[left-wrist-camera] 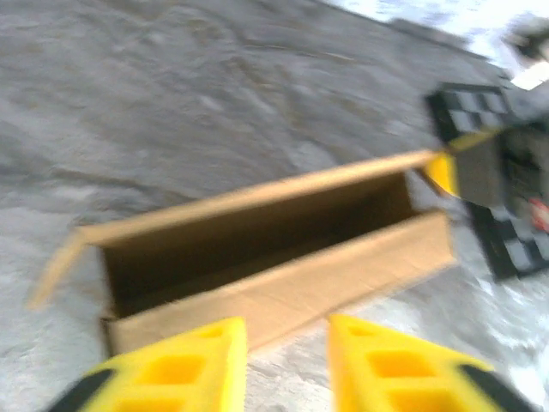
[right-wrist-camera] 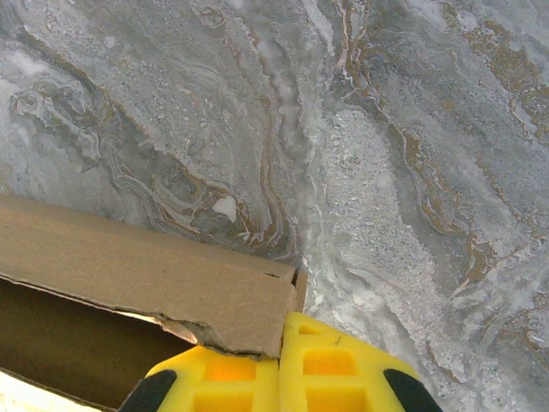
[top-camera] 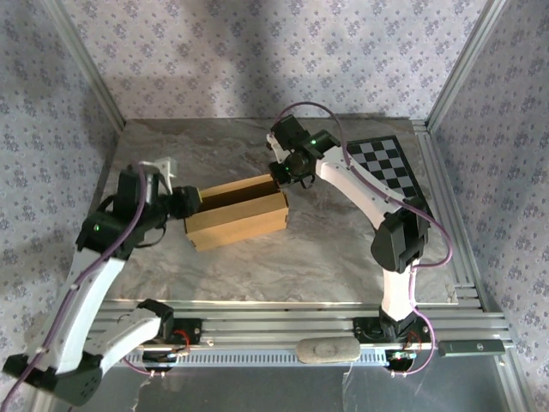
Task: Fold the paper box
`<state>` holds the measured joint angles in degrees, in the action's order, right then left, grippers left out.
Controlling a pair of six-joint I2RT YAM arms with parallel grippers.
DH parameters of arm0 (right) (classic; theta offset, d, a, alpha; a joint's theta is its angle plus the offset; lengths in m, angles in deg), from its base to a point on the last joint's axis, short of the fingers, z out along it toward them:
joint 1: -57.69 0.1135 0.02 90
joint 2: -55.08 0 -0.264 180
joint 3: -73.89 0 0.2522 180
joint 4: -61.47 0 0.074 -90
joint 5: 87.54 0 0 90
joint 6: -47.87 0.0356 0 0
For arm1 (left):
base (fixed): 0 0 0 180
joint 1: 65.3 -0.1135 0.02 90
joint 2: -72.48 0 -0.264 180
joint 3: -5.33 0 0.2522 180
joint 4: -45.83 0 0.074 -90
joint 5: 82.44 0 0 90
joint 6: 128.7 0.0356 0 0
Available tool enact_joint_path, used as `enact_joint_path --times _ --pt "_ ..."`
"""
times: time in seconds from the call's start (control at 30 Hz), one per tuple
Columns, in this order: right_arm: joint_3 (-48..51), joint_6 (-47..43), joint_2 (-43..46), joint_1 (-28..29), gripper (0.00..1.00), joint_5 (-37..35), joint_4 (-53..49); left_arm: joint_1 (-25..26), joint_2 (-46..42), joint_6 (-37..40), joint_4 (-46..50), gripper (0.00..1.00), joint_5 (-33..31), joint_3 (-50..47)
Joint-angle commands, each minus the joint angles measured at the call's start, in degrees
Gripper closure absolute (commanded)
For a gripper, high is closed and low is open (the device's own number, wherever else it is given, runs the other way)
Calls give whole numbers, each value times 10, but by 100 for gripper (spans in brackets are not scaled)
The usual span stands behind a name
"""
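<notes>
While the paper box (top-camera: 236, 215) sits mid-way on the surface (top-camera: 343, 249), 2 long walls raised and lid unclosed, the right gripper (right-wrist-camera: 281, 335) pinches its far right corner; the left gripper (left-wrist-camera: 287, 330) hangs released at its left end.

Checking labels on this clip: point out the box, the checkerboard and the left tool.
box (top-camera: 236, 225): top view, on its near side wall.
checkerboard (top-camera: 390, 163): top view, on its middle squares.
left tool (left-wrist-camera: 283, 330): left wrist view, in the gap midway between its yellow tips.

The left pincer (left-wrist-camera: 285, 333), jaws parted, hovers just before the open-topped paper box (left-wrist-camera: 326, 279).
</notes>
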<state>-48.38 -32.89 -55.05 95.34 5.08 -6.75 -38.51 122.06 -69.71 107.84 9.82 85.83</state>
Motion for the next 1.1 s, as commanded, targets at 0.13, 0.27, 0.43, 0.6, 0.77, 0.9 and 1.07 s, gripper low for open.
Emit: enact_joint_path --times 0.13,0.27,0.43,0.6,0.77,0.9,1.07 --pt "28 -1 2 1 100 21 -22 317 -55 -129 -115 81 -145 -166" --pt "29 -3 3 2 100 24 -21 337 25 -153 -228 82 -166 -237" --pt "40 -10 12 1 100 25 -20 309 65 -173 -325 81 -257 -285" --pt "45 -13 18 2 100 27 -18 264 97 -173 -368 80 -273 -279" --pt "46 -12 27 5 100 33 -15 251 131 -166 -369 78 -292 -257" --pt "46 -8 34 11 100 34 -9 248 165 -173 -385 78 -280 -257" --pt "44 2 49 13 100 36 -8 248 187 -185 -400 79 -271 -265"
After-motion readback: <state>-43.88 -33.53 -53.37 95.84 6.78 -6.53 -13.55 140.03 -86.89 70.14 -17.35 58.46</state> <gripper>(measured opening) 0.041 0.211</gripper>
